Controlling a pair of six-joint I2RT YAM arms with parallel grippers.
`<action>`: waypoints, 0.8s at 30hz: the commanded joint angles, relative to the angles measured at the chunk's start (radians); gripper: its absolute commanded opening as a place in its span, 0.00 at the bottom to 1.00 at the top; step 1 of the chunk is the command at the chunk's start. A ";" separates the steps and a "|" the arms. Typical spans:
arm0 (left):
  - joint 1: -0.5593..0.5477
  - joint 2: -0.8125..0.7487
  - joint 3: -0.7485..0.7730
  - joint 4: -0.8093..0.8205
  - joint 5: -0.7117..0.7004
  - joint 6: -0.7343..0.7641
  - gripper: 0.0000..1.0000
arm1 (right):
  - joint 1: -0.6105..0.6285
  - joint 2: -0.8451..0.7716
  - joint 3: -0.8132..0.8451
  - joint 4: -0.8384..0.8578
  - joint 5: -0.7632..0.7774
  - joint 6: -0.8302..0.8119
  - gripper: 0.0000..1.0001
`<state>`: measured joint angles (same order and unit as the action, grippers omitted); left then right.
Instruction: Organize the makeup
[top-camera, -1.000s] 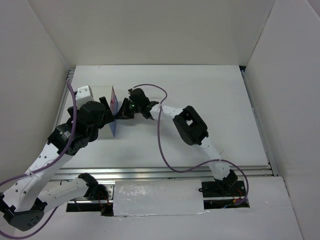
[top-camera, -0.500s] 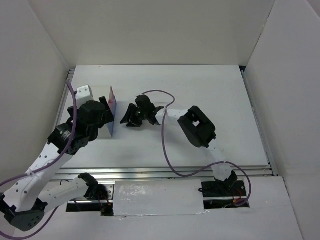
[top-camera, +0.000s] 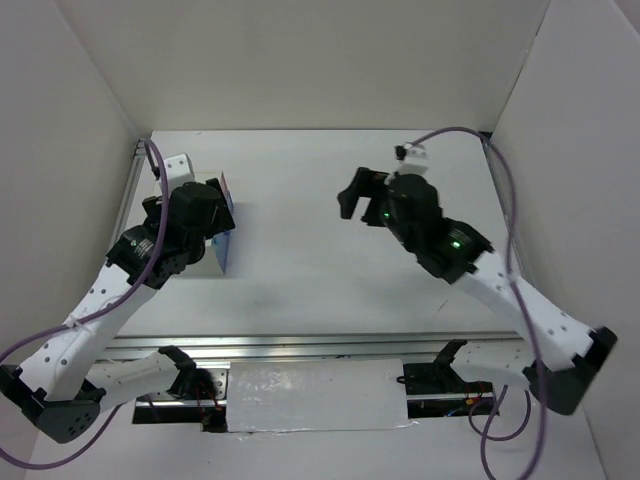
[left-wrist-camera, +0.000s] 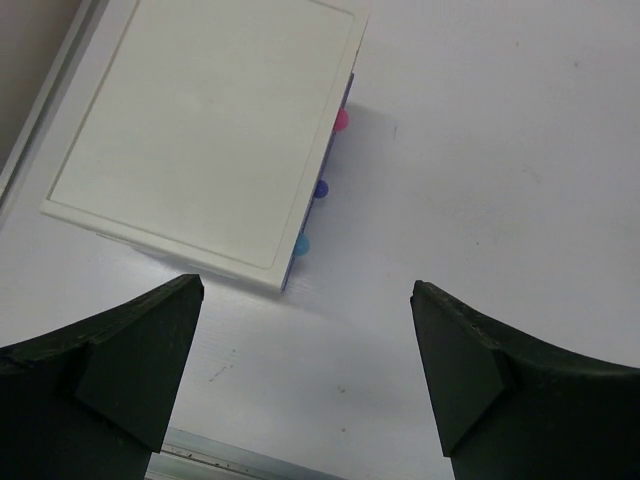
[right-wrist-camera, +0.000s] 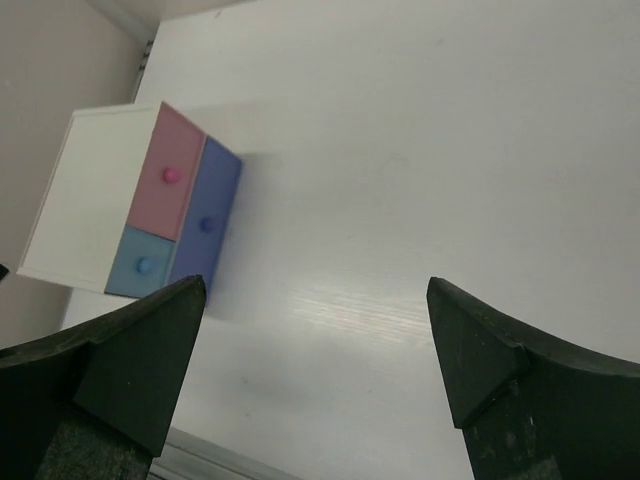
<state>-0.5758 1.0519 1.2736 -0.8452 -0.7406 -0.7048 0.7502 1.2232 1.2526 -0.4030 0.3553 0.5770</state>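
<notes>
No makeup shows in any view. The white drawer box stands at the table's left, with a pink drawer, a violet drawer that sticks out slightly, and a teal drawer. My left gripper hangs open above the table just in front of the box, nothing between its fingers. My right gripper is open and empty too, held high over the middle of the table, well to the right of the box and facing its drawers.
White walls close in the table on the left, back and right. A metal rail runs along the near edge. Purple cables loop off both arms.
My right gripper has opened and drawn back from the box's drawer front, rising to the right over the table's middle. The left arm has shifted only a little above the box.
</notes>
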 joint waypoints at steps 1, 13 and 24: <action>0.011 -0.016 0.069 -0.018 -0.075 0.051 0.99 | 0.003 -0.216 -0.038 -0.256 0.197 -0.121 1.00; 0.014 -0.334 -0.112 -0.040 -0.226 0.088 0.99 | 0.028 -0.692 0.114 -0.583 0.307 -0.114 1.00; 0.014 -0.558 -0.141 -0.051 -0.229 0.082 0.99 | 0.028 -0.804 0.123 -0.626 0.318 -0.114 1.00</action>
<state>-0.5655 0.4999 1.1431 -0.8997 -0.9421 -0.6292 0.7719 0.4362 1.3907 -1.0206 0.6666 0.4740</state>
